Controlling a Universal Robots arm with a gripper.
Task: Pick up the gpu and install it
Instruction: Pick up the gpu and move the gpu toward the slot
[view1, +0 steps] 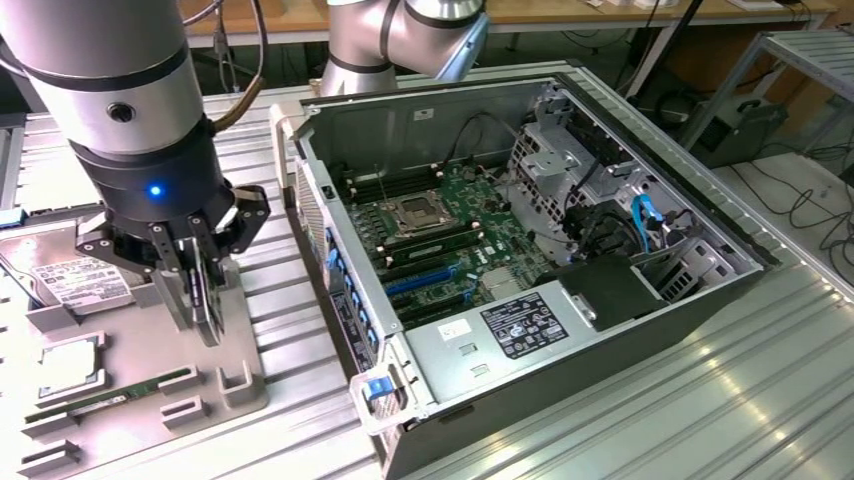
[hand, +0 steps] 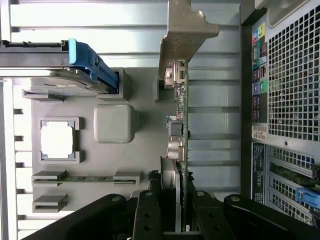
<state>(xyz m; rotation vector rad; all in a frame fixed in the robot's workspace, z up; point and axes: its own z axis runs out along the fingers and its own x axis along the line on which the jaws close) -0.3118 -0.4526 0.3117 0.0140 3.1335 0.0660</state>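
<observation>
Gpu (view1: 203, 292) stands edge-on in the gripper (view1: 187, 262), over the grey fixture tray (view1: 134, 350) on the exterior view's left, well apart from the open computer case (view1: 534, 250). Fingers (view1: 163, 262) are clamped on the card, one on each flat face. The card's lower edge is clear above the tray surface.

In the wrist view the gpu (hand: 181, 125) is a thin green strip with small connectors along its edge. The silver end bracket (hand: 184, 35) is at the far end and the heatsink block (hand: 170, 175) is near the gripper (hand: 174, 206). Black fingers (hand: 146, 215) sit tight on both sides of the card.

Also on the tray:
- hard drive (view1: 67, 280) with a blue caddy handle (hand: 90, 62)
- square CPU (view1: 67, 365) in its pocket (hand: 57, 140)
- RAM stick (view1: 114, 395) standing on edge in its holders (hand: 85, 178)

The case lies on its side on the ribbed metal table (view1: 667, 400) with the motherboard (view1: 454, 240) exposed. Its perforated rear panel (hand: 295, 65) is just beside the gpu in the wrist view.
</observation>
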